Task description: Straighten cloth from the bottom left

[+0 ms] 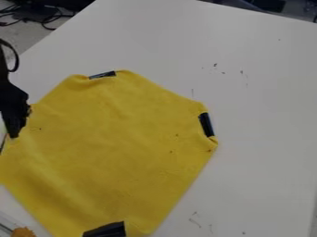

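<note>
Far left edge: black two-finger gripper [15, 132], hanging down, tip at the left margin of the square yellow cloth [111, 148]. Whether the jaws were parted or closed, and whether they had hold of any fabric, could not be told. One arm at work, so no question of which was nearer.

Near left: a small orange, rough-textured object [23, 232], just beside the cloth and apart from the gripper.

Middle: the cloth lay mostly flat on the smooth white table [263, 92]. Nearly all of it spread to the right of the jaws, the greater part also toward the near side. No clear long axis; about as broad left to right as far to near. Its near-left side slanted from the left edge down toward the near edge, and that margin began on the near side of the gripper tip. Judged from this, a pull on the left margin would likely need to go outward, left and near, away from the bulk; a drag to the right would risk bunching it.

Black strips marked the blunt corners: far [102, 75], near [105, 229], and right [206, 125], the last with a small pucker.
</note>
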Robot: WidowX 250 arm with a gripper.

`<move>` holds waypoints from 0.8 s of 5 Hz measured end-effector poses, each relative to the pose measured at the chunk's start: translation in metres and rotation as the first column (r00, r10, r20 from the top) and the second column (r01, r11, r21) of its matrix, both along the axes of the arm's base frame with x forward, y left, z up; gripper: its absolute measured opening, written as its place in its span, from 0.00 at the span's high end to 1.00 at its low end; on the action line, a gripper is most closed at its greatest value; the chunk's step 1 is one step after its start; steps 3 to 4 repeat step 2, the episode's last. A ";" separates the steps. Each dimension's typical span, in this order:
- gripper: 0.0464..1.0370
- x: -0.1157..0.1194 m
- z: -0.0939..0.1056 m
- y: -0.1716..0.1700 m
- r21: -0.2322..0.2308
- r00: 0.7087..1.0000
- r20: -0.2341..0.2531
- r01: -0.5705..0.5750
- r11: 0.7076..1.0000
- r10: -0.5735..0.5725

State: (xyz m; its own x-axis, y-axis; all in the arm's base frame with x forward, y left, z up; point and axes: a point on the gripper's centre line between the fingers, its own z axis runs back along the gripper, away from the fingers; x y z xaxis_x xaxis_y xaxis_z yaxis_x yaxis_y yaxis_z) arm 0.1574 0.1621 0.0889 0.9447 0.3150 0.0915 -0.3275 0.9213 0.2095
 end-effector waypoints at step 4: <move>0.04 0.011 -0.015 -0.048 -0.105 0.998 0.002 0.058 0.993 -0.058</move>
